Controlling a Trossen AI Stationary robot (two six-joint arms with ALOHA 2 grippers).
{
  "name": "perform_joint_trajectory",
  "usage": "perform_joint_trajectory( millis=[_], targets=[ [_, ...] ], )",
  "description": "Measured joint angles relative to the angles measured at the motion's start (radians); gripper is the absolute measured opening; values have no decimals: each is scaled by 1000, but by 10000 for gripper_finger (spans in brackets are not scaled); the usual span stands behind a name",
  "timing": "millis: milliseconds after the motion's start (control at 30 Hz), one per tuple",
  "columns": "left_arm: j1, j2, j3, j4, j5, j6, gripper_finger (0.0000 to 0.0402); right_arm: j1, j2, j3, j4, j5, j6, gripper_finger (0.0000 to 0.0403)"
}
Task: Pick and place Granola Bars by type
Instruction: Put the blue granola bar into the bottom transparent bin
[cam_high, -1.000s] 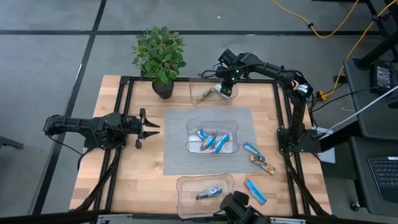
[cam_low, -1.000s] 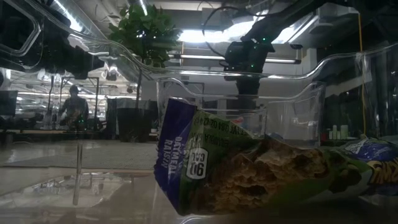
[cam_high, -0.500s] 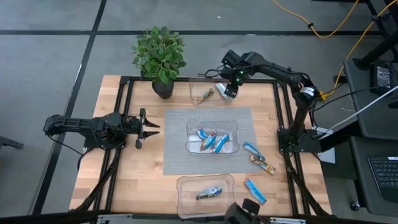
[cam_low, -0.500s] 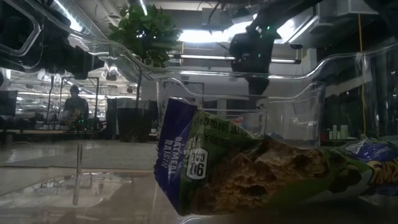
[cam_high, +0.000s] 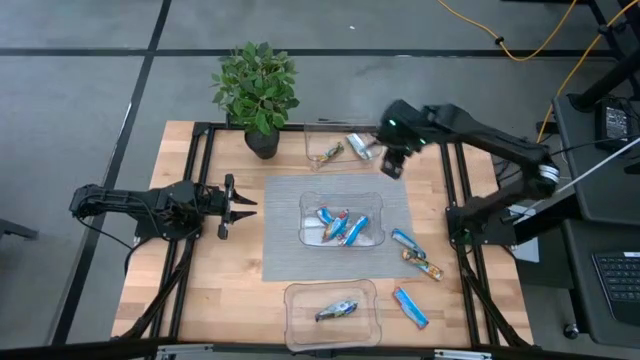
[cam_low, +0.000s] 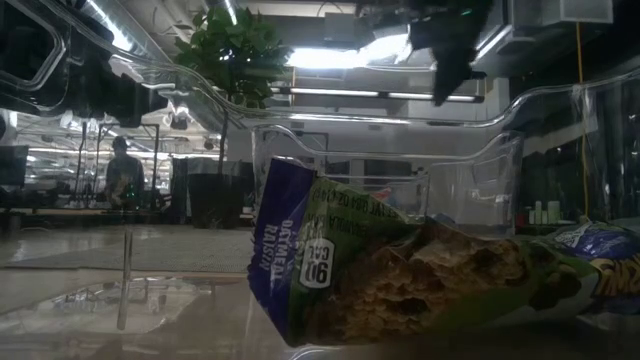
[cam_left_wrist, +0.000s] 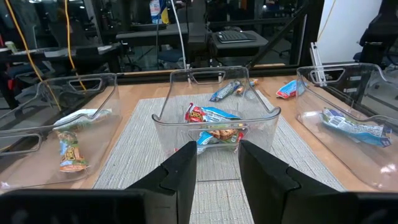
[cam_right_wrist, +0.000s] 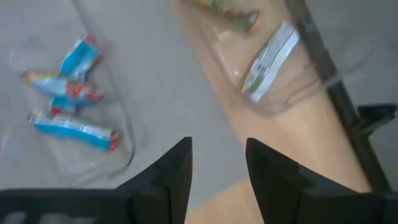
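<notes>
Between picks — my right gripper (cam_high: 392, 168) open, empty, beside far bin (cam_high: 320, 130); left gripper (cam_high: 243, 205) open, idle; next I target loose bars (cam_high: 415, 250)

Low view: purple-and-green oatmeal-raisin wrapped bar (cam_low: 400, 275) lies across the lower right of the frame and is cut off at the bottom and right edges, hiding most of the desk behind it. Right tool (cam_low: 447, 45) is a dark silhouette clipped by the top edge; finger gap unreadable there. Right wrist view is motion-blurred: silvery wrapped bar (cam_right_wrist: 269, 59) ahead of the tool, print illegible. Blue wrapped bars (cam_right_wrist: 73, 127) smeared, count unclear.
</notes>
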Motion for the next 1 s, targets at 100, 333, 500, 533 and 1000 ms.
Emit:
perform_joint_trajectory(
  millis=[100, 333, 500, 533, 1000],
  targets=[
    [0, 0, 0, 0, 0, 0, 113, 55, -125, -126, 9, 3, 81, 151],
    [0, 0, 0, 0, 0, 0, 113, 213, -421, -422, 45, 2, 332, 151],
    [0, 0, 0, 0, 0, 0, 113, 361, -572, -563, 80, -16, 537, 151],
    [0, 0, 0, 0, 0, 0, 113, 389, -591, -583, 86, -15, 572, 151],
    [0, 0, 0, 0, 0, 0, 113, 688, -544, -703, 220, 59, 873, 151]
  ],
)
